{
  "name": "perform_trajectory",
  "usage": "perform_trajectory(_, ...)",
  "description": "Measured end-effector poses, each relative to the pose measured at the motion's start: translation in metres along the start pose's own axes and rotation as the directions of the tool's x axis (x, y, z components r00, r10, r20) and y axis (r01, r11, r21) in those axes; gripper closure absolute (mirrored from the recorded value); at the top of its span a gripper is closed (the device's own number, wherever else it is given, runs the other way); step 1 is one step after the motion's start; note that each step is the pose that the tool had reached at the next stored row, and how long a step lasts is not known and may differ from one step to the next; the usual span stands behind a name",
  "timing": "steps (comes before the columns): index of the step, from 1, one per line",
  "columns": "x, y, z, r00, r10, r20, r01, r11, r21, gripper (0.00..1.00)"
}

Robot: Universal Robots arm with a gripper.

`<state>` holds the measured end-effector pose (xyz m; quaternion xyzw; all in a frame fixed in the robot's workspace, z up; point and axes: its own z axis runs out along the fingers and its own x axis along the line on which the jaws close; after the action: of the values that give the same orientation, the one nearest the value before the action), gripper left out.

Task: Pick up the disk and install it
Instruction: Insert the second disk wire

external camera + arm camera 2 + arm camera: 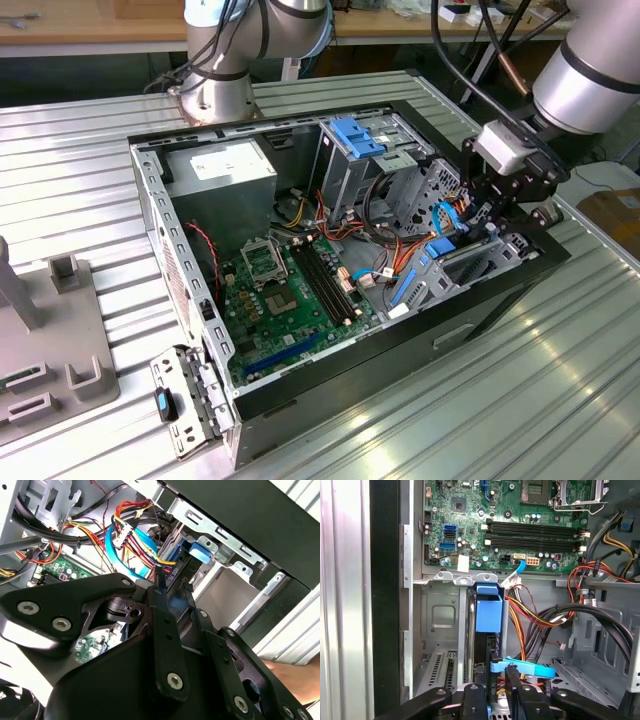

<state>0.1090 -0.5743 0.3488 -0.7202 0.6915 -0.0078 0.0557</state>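
One arm reaches down at the exterior view's right, its gripper (490, 225) lowered into the front corner of the open computer case (150, 200), beside a tangle of coloured cables (385, 245). The disk (484, 647) stands on edge in the narrow bay there, its blue carrier (488, 612) uppermost in the first wrist view (the motherboard (520, 525) lies beyond it). The gripper straddles the disk's near edge; whether it is clamping or loose cannot be told.
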Motion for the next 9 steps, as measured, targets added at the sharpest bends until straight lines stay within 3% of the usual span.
perform_trajectory(6, -0.0006, -0.0012, -0.0098, 1.0000, 0.000, -0.0001, 0.000, 1.0000, 0.0000, 0.70)
perform_trajectory(9, -0.0007, -0.0013, -0.0109, 1.0000, 0.000, 0.0002, 0.000, 1.0000, 0.0000, 0.70)
